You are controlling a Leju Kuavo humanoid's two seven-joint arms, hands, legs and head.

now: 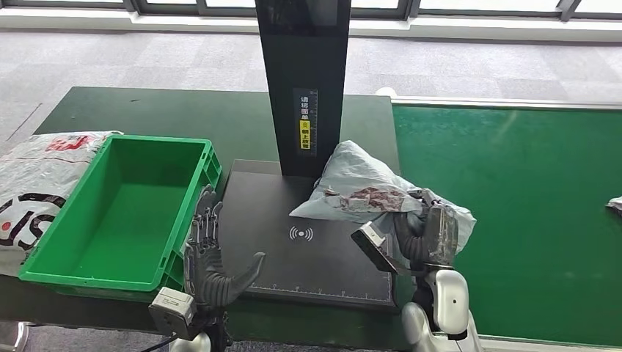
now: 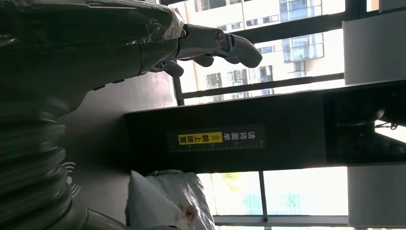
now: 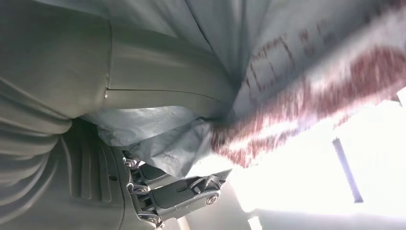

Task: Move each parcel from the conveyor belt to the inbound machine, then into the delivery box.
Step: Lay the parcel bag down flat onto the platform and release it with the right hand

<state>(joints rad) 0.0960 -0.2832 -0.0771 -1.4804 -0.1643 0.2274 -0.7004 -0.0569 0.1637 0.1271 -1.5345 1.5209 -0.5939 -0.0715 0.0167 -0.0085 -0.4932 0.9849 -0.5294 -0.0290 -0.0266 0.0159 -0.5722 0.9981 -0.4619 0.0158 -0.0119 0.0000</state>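
The right hand [image 1: 429, 236] grips a grey plastic parcel [image 1: 367, 189] by its near end, its fingers closed into the bunched film. The parcel hangs over the right part of the dark scanner plate [image 1: 286, 268], beside the black upright post [image 1: 304, 81]; whether its far corner rests on the plate cannot be told. The left hand [image 1: 213, 260] holds nothing, fingers spread apart, at the plate's left edge, next to the green box [image 1: 81, 249]. The green conveyor belt [image 1: 528, 220] lies to the right. The parcel appears to be a soft, light mailer: it creases and sags from the grip, and its smooth film is probably slippery. A hold gathering a fold of film, as here, seems safer than pinching a flat face. A white printed bag [image 1: 29, 183] lies beside the box.
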